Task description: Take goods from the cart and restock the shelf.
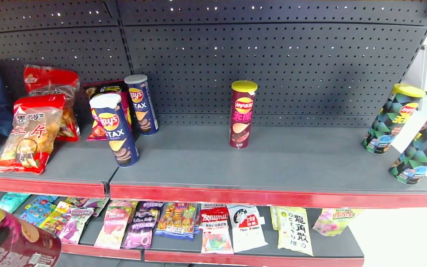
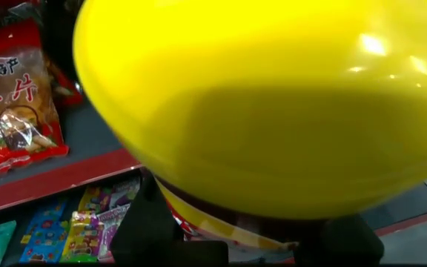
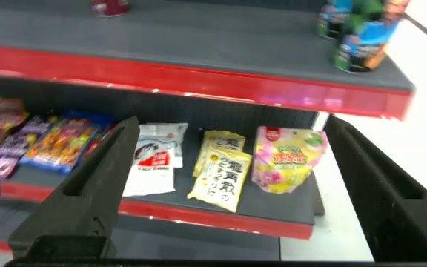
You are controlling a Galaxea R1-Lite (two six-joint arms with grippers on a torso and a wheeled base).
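My left gripper [image 2: 247, 241] is shut on a maroon chips can [image 1: 11, 241] with a yellow lid [image 2: 265, 96], held low at the left, below the front of the upper shelf [image 1: 272, 163]. A dark finger [image 2: 148, 226] presses each side of the can. A matching maroon can [image 1: 241, 115] stands upright mid-shelf. My right gripper [image 3: 236, 200] is open with nothing between its fingers, facing the lower shelf [image 3: 221, 219] and its snack packets.
Two navy cans [image 1: 117, 129] stand left of centre, with red snack bags [image 1: 32, 133] beyond them. Two green-patterned cans [image 1: 393, 118] stand at the shelf's right end. Bare shelf lies on both sides of the standing maroon can. Several packets [image 1: 213, 228] line the lower shelf.
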